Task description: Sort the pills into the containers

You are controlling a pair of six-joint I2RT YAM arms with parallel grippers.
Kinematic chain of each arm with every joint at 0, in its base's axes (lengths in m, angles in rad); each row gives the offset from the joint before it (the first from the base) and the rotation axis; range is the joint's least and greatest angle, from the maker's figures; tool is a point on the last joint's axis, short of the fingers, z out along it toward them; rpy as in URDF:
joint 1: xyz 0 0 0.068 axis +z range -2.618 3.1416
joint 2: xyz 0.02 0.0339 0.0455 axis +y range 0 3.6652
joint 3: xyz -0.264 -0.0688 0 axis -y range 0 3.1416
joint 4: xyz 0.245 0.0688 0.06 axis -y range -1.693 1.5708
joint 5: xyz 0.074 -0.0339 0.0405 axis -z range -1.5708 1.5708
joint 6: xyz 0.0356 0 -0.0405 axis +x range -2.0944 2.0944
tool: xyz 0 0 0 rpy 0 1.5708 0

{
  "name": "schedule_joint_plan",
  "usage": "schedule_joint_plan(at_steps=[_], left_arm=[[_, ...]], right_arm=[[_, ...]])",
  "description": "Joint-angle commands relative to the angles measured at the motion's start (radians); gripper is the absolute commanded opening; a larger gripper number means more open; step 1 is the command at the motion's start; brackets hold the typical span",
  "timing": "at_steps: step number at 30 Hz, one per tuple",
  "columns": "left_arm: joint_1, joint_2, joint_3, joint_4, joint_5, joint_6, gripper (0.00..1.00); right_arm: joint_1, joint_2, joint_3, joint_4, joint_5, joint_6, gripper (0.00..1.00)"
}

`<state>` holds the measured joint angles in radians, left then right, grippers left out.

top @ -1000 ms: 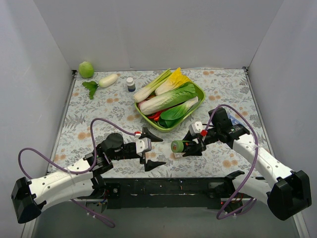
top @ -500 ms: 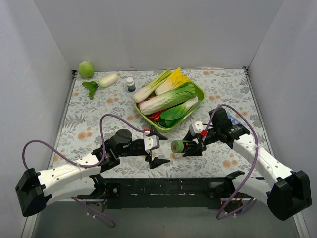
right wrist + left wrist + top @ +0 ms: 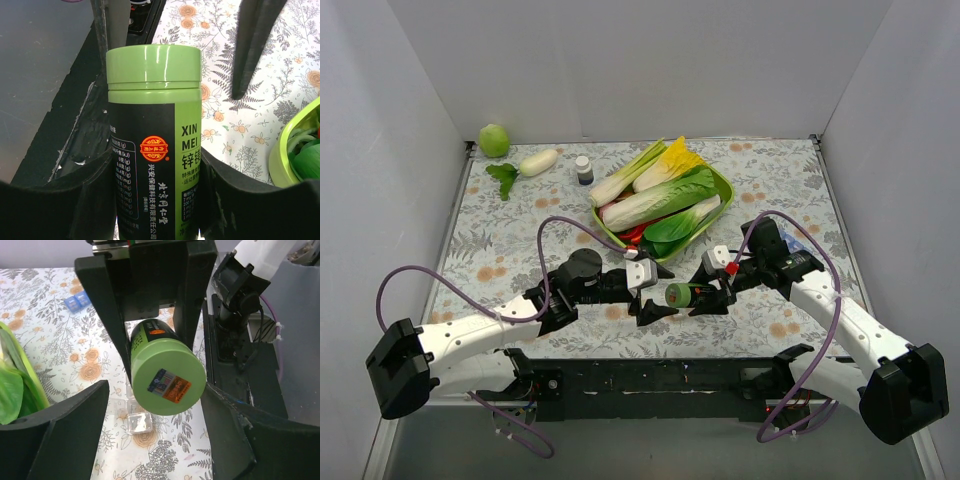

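Your right tool [image 3: 703,293] is clenched on the dark body of the green bottle [image 3: 679,294]. It holds the bottle on its side above the counter [image 3: 520,230], with the green cap pointing toward the left of the overhead frame. In the right wrist view the two fingers press against both sides of the label, low in the frame.

Your left tool [image 3: 663,290] is spread wide, one finger on each side of the bottle's cap. In its own wrist view there is a gap between cap and finger on the left, while the right finger sits just beside the cap. You cannot tell whether that one touches.

The left arm reaches from the lower left corner of the overhead frame toward the centre, stretched high over the counter. The right arm bends in from the lower right, and the two tools meet nose to nose just below the green tray [image 3: 723,186].

The clear pill organizer [image 3: 137,422] lies on the counter directly under the bottle, between the left tool's fingers in the lower middle of the left wrist frame. A blue strip [image 3: 77,301] lies well apart at the upper left.
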<state>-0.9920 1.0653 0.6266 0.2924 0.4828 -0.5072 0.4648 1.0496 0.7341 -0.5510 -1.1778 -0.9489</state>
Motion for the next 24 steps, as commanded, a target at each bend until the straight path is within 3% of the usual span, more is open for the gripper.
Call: schedule_joint_plan(at_steps=[1,11,13,14,17,24], left_arm=[[-0.007,0.004,0.045,0.021,0.023,-0.036,0.70],[-0.014,0.024,0.032,0.079,0.028,-0.108,0.69],[-0.016,0.041,0.035,0.077,0.025,-0.117,0.60],[-0.016,0.047,0.039,0.073,0.022,-0.129,0.40],[-0.016,0.077,0.065,0.050,-0.057,-0.177,0.00],[0.021,0.160,0.169,-0.036,-0.335,-0.581,0.00]], right_arm=[[-0.005,-0.008,-0.007,0.029,-0.025,0.001,0.06],[-0.008,-0.008,-0.015,0.079,0.009,0.061,0.06],[-0.008,-0.005,-0.015,0.088,0.009,0.073,0.06],[-0.011,-0.007,-0.015,0.091,0.010,0.076,0.06],[-0.014,-0.005,-0.018,0.111,0.026,0.101,0.05],[-0.060,-0.011,-0.010,0.253,0.202,0.266,0.03]])
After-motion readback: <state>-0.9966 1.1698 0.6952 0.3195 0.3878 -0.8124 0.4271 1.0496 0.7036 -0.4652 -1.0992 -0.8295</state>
